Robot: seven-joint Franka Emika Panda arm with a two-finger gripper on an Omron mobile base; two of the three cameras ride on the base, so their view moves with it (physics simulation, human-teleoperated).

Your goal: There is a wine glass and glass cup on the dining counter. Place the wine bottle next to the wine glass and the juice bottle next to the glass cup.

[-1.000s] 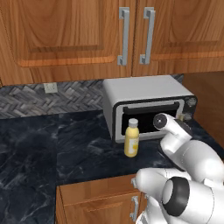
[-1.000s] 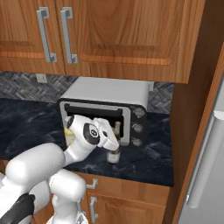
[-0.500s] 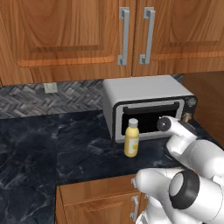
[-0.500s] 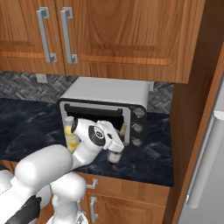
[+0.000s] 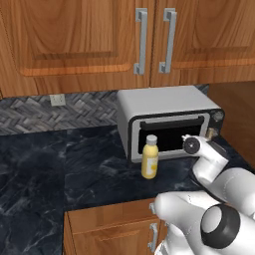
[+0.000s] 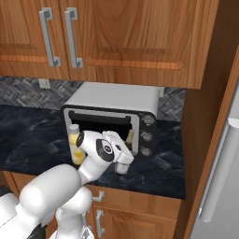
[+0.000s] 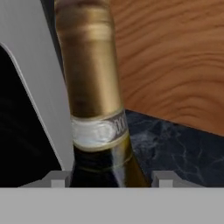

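Observation:
The wine bottle [image 7: 92,87], dark with a gold-foil neck, stands on the counter in front of the toaster oven's right end; its neck [image 6: 130,136] peeks out behind my hand. My gripper [image 7: 111,179] is open around the wine bottle, one finger tip [image 7: 59,178] on each side. The juice bottle [image 5: 150,158], yellow with a white cap, stands upright in front of the oven door, left of my hand [image 6: 122,161] and apart from it. The wine glass, the glass cup and the dining counter are out of view.
A silver toaster oven [image 5: 164,107] sits at the back of the black marbled counter [image 5: 50,164]. A wooden side panel [image 6: 205,116] closes in the right side next to the bottle. Wooden wall cabinets [image 5: 149,35] hang overhead.
My hand has slid a little to the right along the oven front to the wine bottle. The juice bottle has stayed put.

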